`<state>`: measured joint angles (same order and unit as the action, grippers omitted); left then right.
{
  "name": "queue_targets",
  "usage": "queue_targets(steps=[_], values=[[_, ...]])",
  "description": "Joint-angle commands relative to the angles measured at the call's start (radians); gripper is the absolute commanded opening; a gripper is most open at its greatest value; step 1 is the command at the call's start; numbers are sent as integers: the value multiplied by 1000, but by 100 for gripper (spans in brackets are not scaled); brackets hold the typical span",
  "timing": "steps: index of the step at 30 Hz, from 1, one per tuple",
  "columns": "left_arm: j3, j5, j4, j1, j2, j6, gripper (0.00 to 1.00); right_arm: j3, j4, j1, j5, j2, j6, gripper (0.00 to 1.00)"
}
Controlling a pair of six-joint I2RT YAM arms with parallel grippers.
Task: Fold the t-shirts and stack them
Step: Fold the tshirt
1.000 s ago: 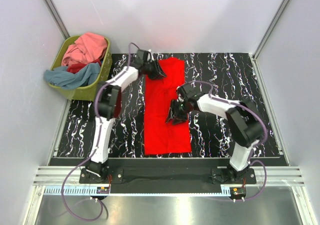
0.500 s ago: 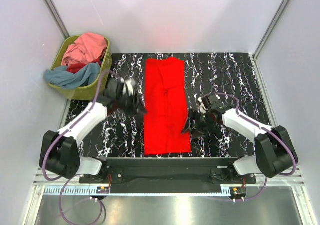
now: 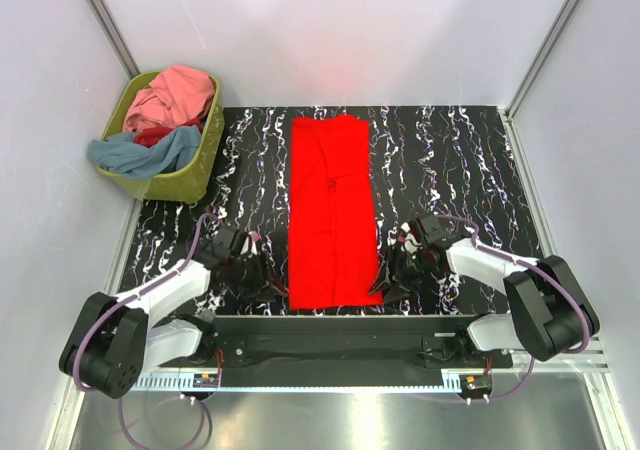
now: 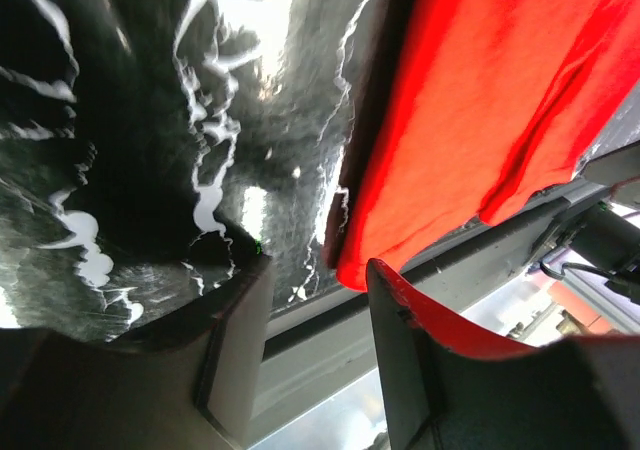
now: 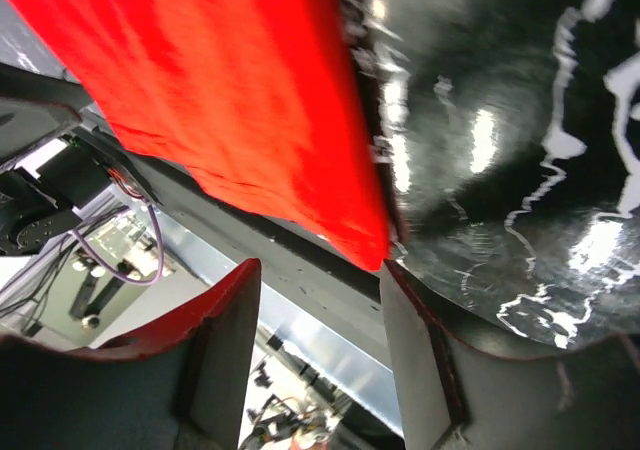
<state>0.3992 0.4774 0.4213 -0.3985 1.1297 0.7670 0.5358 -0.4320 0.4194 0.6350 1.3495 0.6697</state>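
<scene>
Bright red t-shirt (image 3: 330, 210) lies folded into a long strip on the marbled table (image 3: 450, 150). Since 1 second ago, left gripper (image 3: 260, 276) and right gripper (image 3: 391, 276) have dropped beside its 2 near corners, fingers parted, empty.

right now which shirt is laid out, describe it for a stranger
On the black white-veined tabletop, a bright red cloth t-shirt lies as a long flat strip down the middle. The other shirts, pink and grey-blue, sit crumpled in the olive-green plastic basket at far-left.

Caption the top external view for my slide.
Left gripper and right gripper, both open, poised at the near corners of a long-folded bright red cloth t-shirt on a black marbled table.
</scene>
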Motion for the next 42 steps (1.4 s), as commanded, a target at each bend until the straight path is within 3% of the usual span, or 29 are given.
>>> queue_targets(steps=[1,16,23,32,42], values=[[-25,27,-99,-17,5,51,50,-46,102,-5,34,16,39,58],[-73,7,-150,-97,62,130,50,-80,138,-4,-11,68,19,57],[-60,-36,-124,-148,81,155,46,-62,6,-7,-135,-30,30,55],[-77,-59,-107,-151,79,161,38,20,-40,-5,-175,42,-38,55],[-53,-63,-107,-152,91,164,24,-5,7,-2,-107,105,-39,50]])
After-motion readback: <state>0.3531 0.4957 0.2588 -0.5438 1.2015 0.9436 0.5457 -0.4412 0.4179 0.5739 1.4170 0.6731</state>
